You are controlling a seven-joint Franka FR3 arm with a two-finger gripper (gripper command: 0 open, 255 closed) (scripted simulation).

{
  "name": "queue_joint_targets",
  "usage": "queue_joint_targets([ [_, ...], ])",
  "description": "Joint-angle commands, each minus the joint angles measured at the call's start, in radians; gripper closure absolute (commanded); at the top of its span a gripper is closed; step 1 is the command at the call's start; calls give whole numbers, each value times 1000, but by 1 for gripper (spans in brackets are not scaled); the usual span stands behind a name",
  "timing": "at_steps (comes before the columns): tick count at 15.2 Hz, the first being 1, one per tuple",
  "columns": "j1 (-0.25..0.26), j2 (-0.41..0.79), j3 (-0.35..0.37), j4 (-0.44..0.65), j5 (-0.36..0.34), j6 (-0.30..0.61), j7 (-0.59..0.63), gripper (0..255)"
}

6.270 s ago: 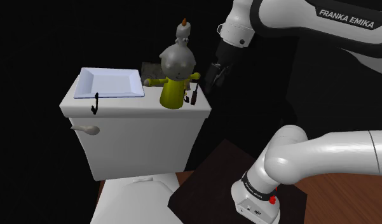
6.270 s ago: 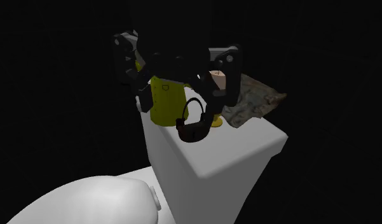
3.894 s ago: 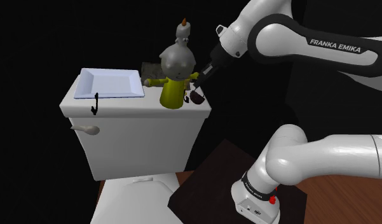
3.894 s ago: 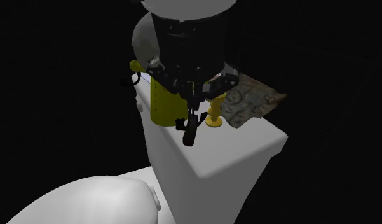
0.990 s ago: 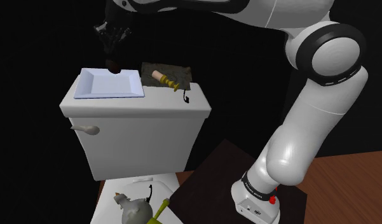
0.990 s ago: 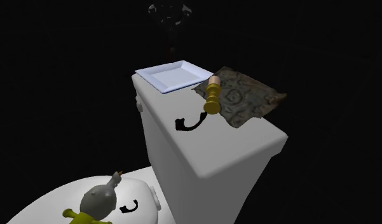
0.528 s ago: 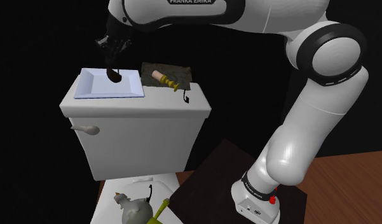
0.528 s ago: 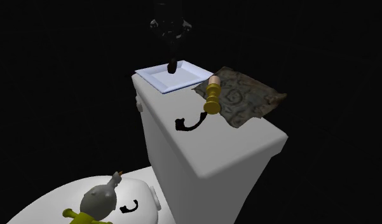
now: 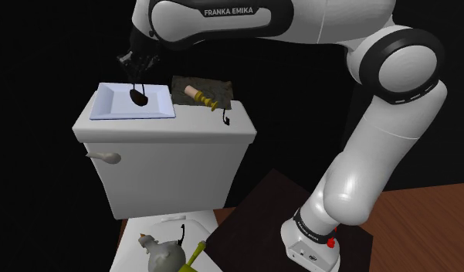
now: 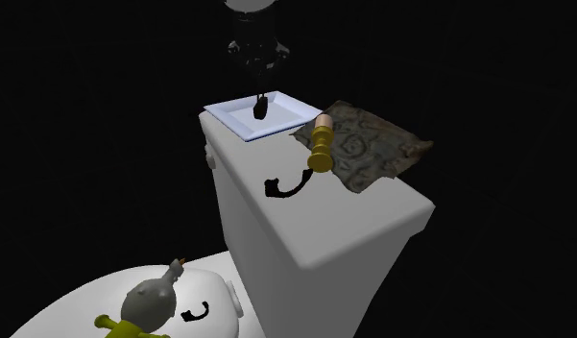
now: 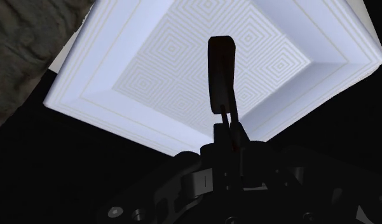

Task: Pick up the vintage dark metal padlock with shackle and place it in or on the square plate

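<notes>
White square plate [image 9: 114, 107] sits at the tank lid's [image 9: 160, 130] left end. Dark padlock [image 9: 137, 95] hangs over the plate's middle, gripper [image 9: 137, 77] clamped tight on its thin shackle; can't tell if it touches the plate. Right of it: patterned cloth [image 9: 215, 83] at the back edge, gold candlestick [image 9: 199, 94] lying on it, black hook [image 9: 225, 117] near the right end.

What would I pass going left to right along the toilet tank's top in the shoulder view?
In order: square plate → gold candlestick → black hook. The padlock hanging from the gripper overlaps the plate, and the patterned cloth overlaps candlestick and hook, so both are left out.
</notes>
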Motion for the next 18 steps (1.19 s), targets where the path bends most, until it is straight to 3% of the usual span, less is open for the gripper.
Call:
queue_joint_targets([
  [1,0,1,0,-1,0,0,0,255],
  [2,0,1,0,-1,0,0,0,255],
  [3,0,0,0,-1,0,0,0,0],
  [8,0,1,0,-1,0,0,0,0],
  [12,-6,-69,-1,31,27,-98,-16,0],
  [18,-6,-69,-1,31,27,-98,-16,0],
])
